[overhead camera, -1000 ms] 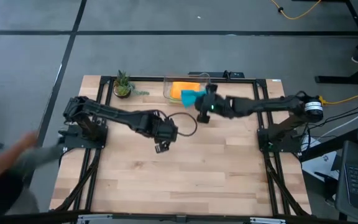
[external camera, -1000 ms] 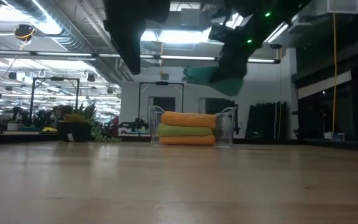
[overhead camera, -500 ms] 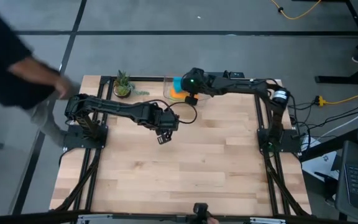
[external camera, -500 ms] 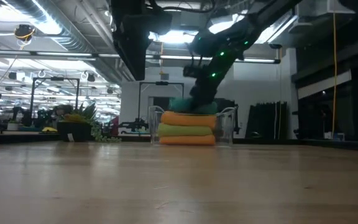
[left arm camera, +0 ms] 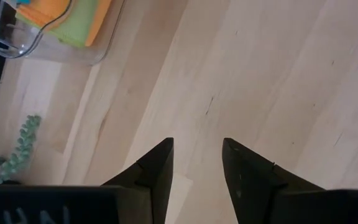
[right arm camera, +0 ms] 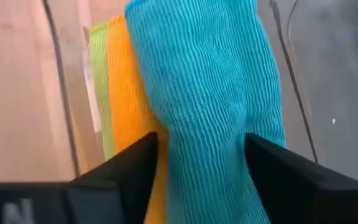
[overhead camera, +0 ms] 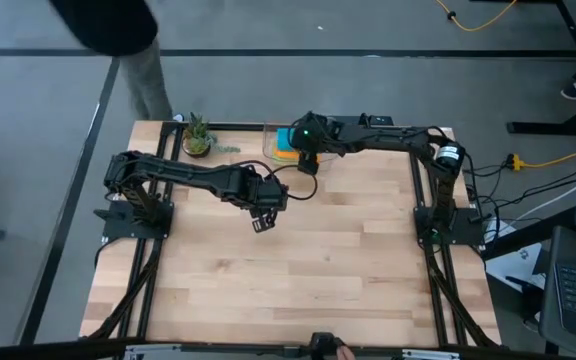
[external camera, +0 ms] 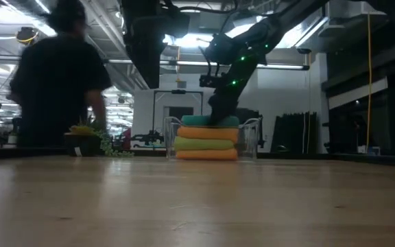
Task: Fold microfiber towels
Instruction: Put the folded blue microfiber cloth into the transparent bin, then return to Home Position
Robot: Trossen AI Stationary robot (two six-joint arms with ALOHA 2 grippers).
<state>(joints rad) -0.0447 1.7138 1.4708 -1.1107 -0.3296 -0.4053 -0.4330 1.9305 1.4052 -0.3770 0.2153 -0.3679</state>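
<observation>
A clear plastic bin (external camera: pixel 253 139) at the table's far edge holds a stack of folded towels: a teal towel (external camera: pixel 211 121) on top, an orange one (external camera: pixel 208 132) under it, then a lime green one (external camera: pixel 204 144) and another orange one (external camera: pixel 204 155). My right gripper (right arm camera: pixel 201 146) reaches down into the bin, open, with one finger on either side of the teal towel (right arm camera: pixel 197 87). My left gripper (left arm camera: pixel 197 146) hangs open above the bare wood near the table's middle (overhead camera: pixel 260 224), with nothing between its fingers. My right gripper comes from above, pointing down, its two fingers (right arm camera: pixel 143 163) standing wide apart along the two sides of the teal towel's near part (right arm camera: pixel 204 162). The towel lies on the stack. I cannot tell whether the fingers touch it.
A small potted plant (overhead camera: pixel 197 137) stands left of the bin at the far edge. A person in dark clothes (external camera: pixel 57 82) walks beyond the table's far left corner. The wooden table top (overhead camera: pixel 298 270) stretches from the bin to the near edge.
My right gripper has carried the teal towel from above the table toward the far edge and down into the bin, where the towel now lies on the orange one. A person has walked past the table's left side toward the far left corner.
</observation>
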